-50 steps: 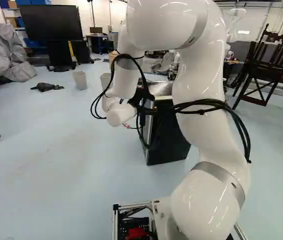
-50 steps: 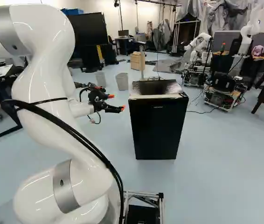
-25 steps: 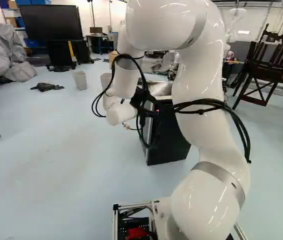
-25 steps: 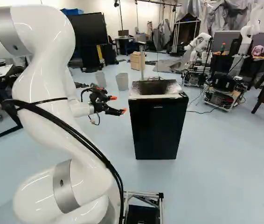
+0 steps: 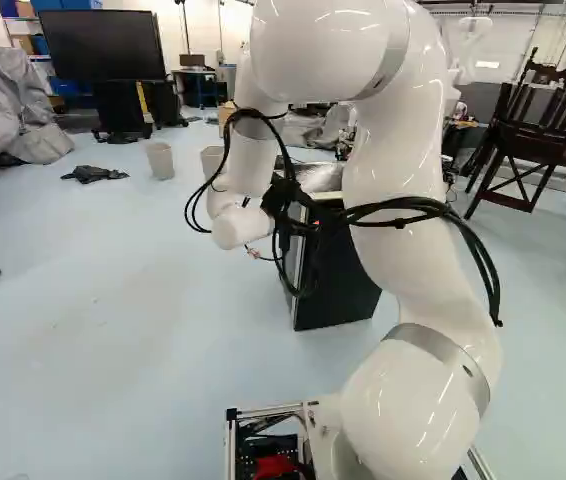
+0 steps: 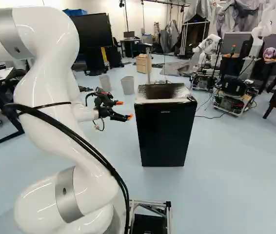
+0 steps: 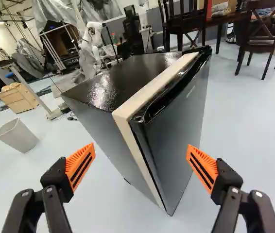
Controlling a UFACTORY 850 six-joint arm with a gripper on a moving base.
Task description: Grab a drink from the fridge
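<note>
The claw (image 6: 125, 110) has its fingers spread wide — orange pads (image 7: 80, 165) well apart — and touches neither side of the black fridge (image 6: 162, 134), which stands upright on the floor (image 6: 230, 170) ahead of it, door (image 7: 179, 131) closed. Farther out, beyond the fridge, are a pale bin (image 6: 128, 85) and a wooden cabinet (image 6: 142, 64).

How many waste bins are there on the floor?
2: in the right base view, one bin stands left of the black fridge, the other bin farther left. More may be hidden behind the arm.
</note>
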